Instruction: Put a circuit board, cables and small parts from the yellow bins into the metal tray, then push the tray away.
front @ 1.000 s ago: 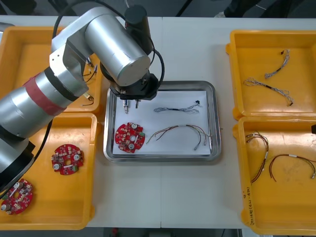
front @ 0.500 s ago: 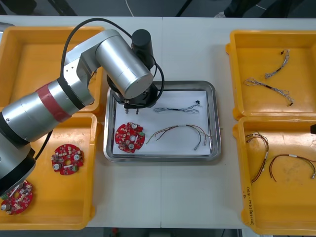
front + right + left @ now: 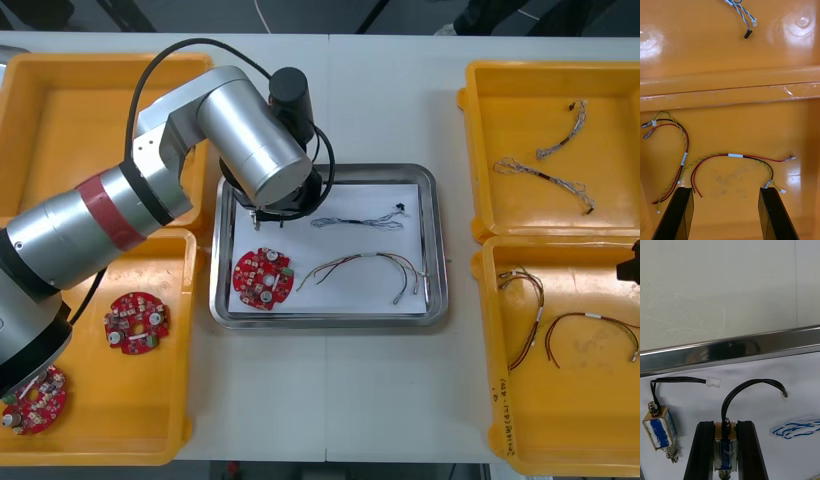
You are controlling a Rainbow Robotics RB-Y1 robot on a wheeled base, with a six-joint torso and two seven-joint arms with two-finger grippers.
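Observation:
My left gripper [image 3: 725, 459] is shut on a small metal part [image 3: 724, 454] with a blue wrap and a looping black lead. It holds the part just above the white lining in the metal tray [image 3: 432, 250], at the far-left corner. A second small metal part [image 3: 659, 427] lies on the lining beside the fingers. From the front, the left gripper [image 3: 265, 212] is mostly under its wrist. The tray also holds a circuit board [image 3: 263, 278], a blue and white cable [image 3: 355, 220] and a red and yellow cable [image 3: 365, 268]. My right gripper [image 3: 725, 215] hangs open over red and yellow cables [image 3: 733, 155] in the near right bin [image 3: 500, 400].
Two more circuit boards [image 3: 137, 322] lie in the near left bin [image 3: 180, 400]. The far left bin [image 3: 50, 120] is partly covered by my left arm. The far right bin [image 3: 480, 130] holds blue and white cables [image 3: 545, 172]. Bare table lies in front of and beyond the tray.
My left arm has swung in and lowered the small metal part toward the tray's far-left corner. The tip of the right gripper has edged into the front view at the right edge.

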